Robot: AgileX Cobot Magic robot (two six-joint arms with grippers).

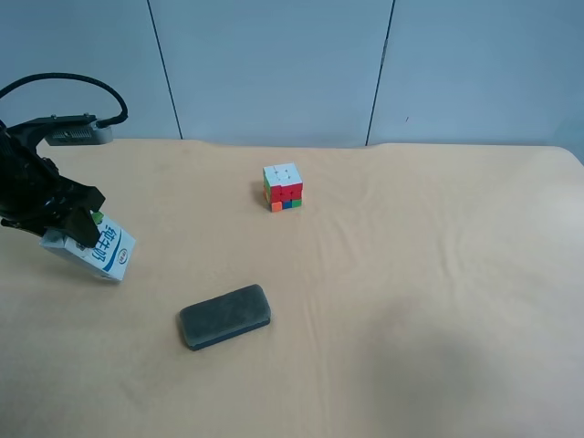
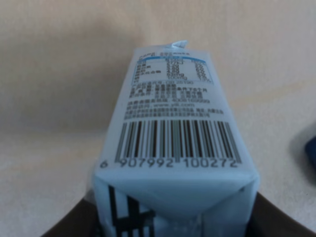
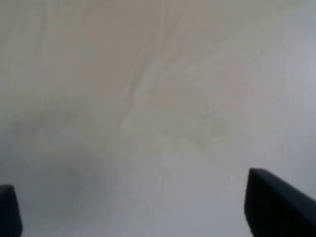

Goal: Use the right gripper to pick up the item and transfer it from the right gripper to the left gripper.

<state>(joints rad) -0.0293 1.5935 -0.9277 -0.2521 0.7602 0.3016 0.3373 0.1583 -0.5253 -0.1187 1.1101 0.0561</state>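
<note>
The item (image 1: 105, 251) is clamped, tilted, between the fingers of the left gripper (image 1: 80, 224), low over the desk (image 1: 411, 274). The right gripper (image 3: 143, 205) is spread wide and holds nothing. Judging by this, the handover looks complete.

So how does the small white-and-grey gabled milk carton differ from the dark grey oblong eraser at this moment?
The milk carton is clamped, tilted, in the black left gripper; the eraser lies flat and free on the tan table. The carton is pale with blue lettering and a barcode; the eraser is plain dark grey. The carton has sharp edges and a gable; the eraser has rounded corners. Both are roughly box-shaped.
</note>
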